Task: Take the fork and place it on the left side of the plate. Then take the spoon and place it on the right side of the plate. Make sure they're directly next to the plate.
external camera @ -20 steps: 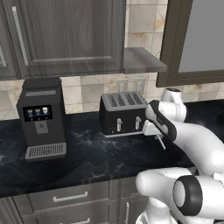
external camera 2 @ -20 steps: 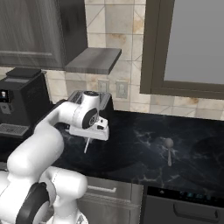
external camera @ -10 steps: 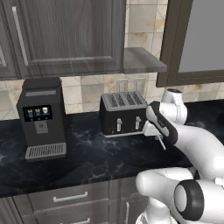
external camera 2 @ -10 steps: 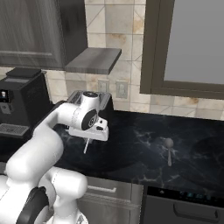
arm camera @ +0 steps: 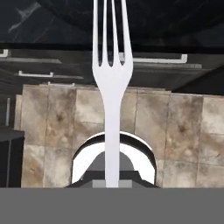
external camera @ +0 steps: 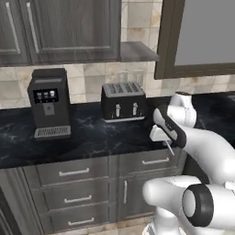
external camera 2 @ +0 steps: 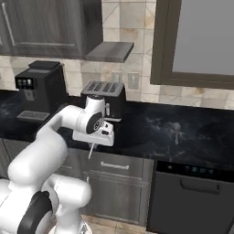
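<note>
Right now my tool (external camera 2: 94, 145) is clamped on the fork (arm camera: 110, 83), pinching it by the handle end so the tines hang free ahead of the fingers. From the hand view the fork runs straight out from the grip, centred, not skewed; that hold keeps the head clear for laying it down flat. In the right base view the fork (external camera 2: 91, 151) dangles below the wrist, off the front edge of the worktop (external camera 2: 146, 132), over the drawer fronts. Carried, not resting on anything.

Spoon (external camera 2: 176, 130) lies on the dark worktop well to the right, handle toward the front edge, untouched. Plate I cannot pick out against the marble; a faint rounded shape near the spoon may be it, but I cannot say.

Toaster (external camera: 123, 101) and coffee machine (external camera: 47, 103) sit back against the tiles, out of my way.

Judgement: fork leg is mid-carry; placing is not yet done, spoon leg not begun.
</note>
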